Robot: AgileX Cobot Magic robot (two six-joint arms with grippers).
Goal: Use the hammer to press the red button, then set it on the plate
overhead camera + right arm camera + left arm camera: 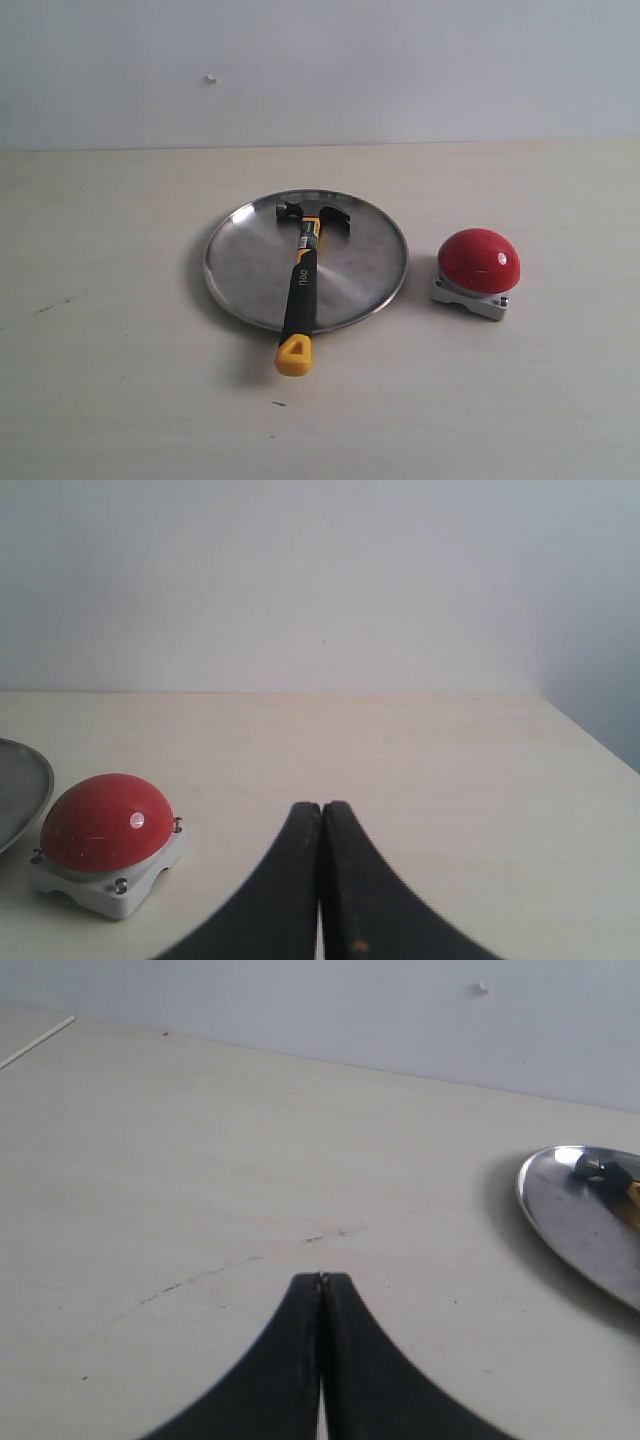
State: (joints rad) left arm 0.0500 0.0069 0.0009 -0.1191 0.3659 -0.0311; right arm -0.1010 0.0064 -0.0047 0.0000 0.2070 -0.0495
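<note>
Pale tabletop [120, 380] meets a plain white wall [400, 60] behind. The left gripper [321, 1278] has its two black fingers pressed together, holding nothing, over bare tabletop and apart from the plate [240, 260]. On the plate lies the hammer [300, 290]: its dark head is inside, close to the far rim, and its yellow end sticks out past the near rim. Right of the plate, near but not touching, stands the red button [479, 260]. The right gripper [321, 805] is also closed and empty.
</note>
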